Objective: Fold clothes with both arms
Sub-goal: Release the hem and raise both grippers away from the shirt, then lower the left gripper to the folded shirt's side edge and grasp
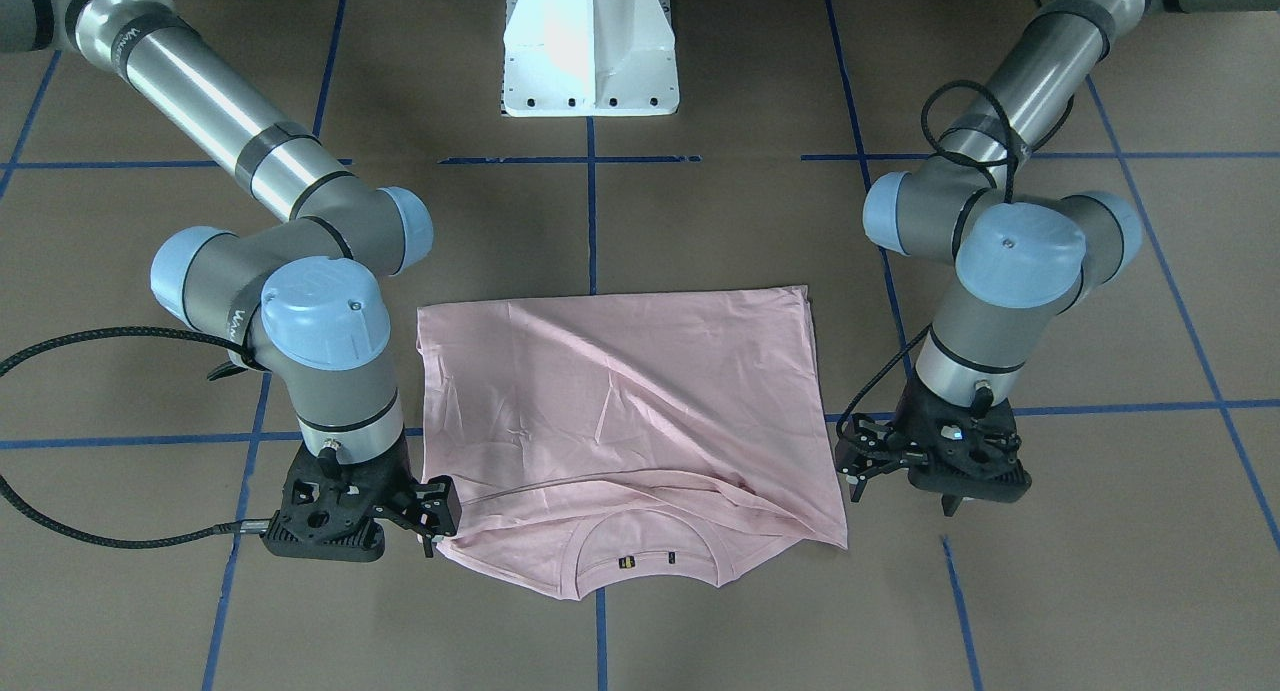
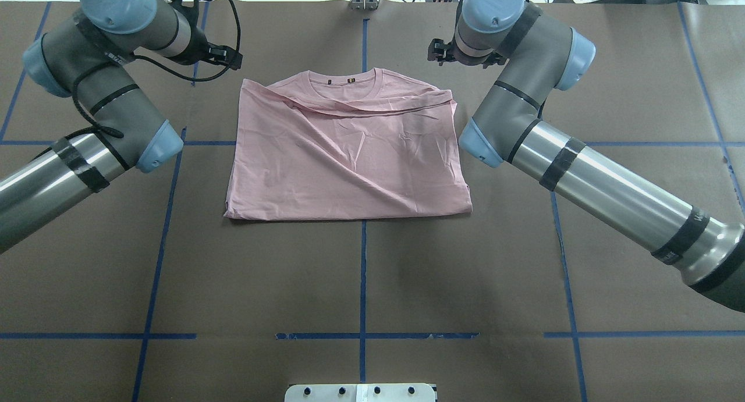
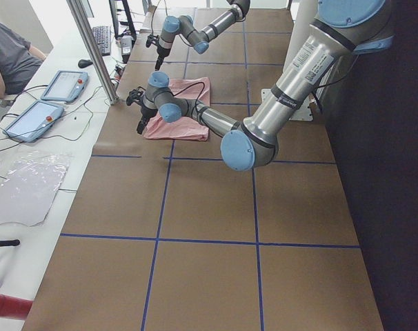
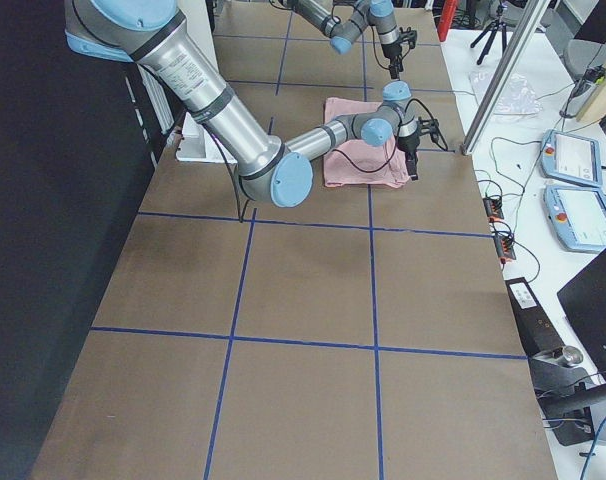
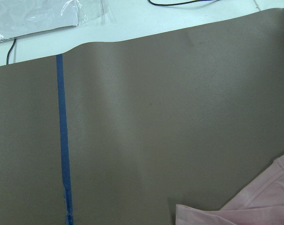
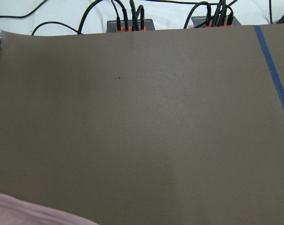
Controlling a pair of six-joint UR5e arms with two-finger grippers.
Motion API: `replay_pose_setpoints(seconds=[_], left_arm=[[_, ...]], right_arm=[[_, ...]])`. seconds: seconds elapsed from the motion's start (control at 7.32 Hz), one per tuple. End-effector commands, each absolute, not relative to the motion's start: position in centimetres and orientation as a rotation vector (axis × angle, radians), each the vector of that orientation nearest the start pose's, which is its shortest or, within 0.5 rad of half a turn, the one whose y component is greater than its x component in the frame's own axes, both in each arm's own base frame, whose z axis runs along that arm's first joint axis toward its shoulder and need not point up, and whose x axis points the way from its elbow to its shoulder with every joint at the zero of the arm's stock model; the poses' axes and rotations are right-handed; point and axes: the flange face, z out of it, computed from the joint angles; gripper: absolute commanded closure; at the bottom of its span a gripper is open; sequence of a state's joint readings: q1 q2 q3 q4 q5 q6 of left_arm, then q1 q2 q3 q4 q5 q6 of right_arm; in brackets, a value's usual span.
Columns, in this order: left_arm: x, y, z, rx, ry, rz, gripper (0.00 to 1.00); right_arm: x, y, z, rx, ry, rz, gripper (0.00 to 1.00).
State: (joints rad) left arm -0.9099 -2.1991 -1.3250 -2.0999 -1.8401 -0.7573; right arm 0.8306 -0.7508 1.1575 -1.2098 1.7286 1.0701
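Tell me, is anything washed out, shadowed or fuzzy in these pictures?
Exterior front-facing: glare blows out the white pedestal, leaving its top without detail. Overhead exterior: a soft darker shadow patch lies on the brown table, on the robot's side of the pink T-shirt. Right wrist-mounted: a pale sheen streaks the table, and the shirt's corner looks soft.

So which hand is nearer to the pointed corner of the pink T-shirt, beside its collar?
Left. The left hand is just beside that pointed corner. The right hand is at the opposite edge of the T-shirt, across the collar.
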Motion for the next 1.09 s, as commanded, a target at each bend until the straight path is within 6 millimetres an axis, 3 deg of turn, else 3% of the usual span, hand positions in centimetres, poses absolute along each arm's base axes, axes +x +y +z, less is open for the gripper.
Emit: replay_pose_setpoints(seconds=[0.0,0.27,0.41,0.68,0.96], left_arm=[[37.4,-60.8,33.8,0.54,0.824,0.069,0.0],[37.3,-55.9,35.6,0.505,0.857,0.062,0.0],[38.8,-52.3,36.6,0.45,0.884,0.044,0.01],[41.6,-45.8,37.1,0.353,0.933,0.02,0.33],[45.2,-41.8,37.3,0.319,0.937,0.019,0.34]], right_arm=[[-44.6,-66.4,30.3,0.365,-0.721,0.235,0.0],[-44.1,-65.7,30.6,0.373,-0.728,0.233,0.0],[-44.1,-65.6,30.5,0.374,-0.729,0.233,0.0],[-44.1,-65.6,30.5,0.375,-0.731,0.232,0.0],[-44.1,-65.6,30.5,0.375,-0.731,0.232,0.0]])
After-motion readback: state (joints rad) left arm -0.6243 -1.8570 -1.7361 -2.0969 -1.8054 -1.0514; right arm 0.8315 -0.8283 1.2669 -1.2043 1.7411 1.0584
